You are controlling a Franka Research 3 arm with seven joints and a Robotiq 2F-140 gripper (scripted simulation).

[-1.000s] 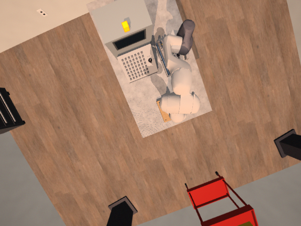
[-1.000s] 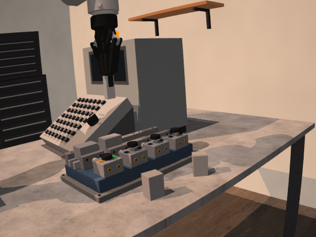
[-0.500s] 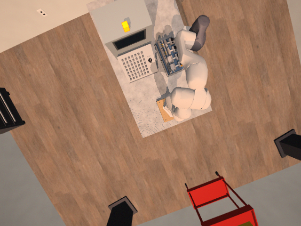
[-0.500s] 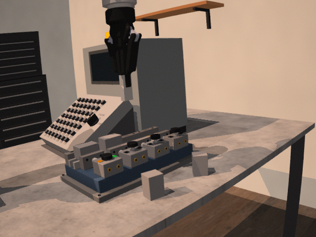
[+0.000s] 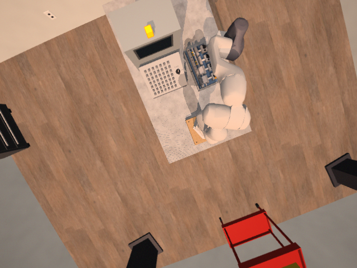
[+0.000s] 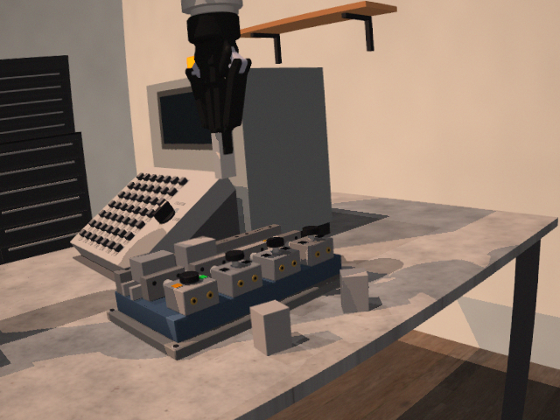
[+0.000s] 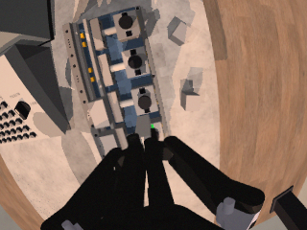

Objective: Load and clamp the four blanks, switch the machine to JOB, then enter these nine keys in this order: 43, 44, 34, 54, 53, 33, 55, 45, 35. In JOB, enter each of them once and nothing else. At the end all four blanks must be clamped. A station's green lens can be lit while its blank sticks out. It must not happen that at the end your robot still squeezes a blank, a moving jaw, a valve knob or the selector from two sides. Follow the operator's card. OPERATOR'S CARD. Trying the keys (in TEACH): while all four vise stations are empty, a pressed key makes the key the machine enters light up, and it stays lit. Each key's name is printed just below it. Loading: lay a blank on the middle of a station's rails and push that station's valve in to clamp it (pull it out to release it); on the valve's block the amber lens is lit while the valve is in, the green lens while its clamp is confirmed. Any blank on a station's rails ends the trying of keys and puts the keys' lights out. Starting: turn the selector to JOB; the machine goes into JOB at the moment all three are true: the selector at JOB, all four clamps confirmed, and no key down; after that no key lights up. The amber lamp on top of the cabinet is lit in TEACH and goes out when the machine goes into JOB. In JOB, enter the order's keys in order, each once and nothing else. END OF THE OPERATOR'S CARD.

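Hovering high over vise block [image 6: 221,289] with gripper [image 6: 224,136] closed on a grey blank; two blanks [image 6: 270,326] upright near counter's front edge, below and outward of fingers, one already on rails.
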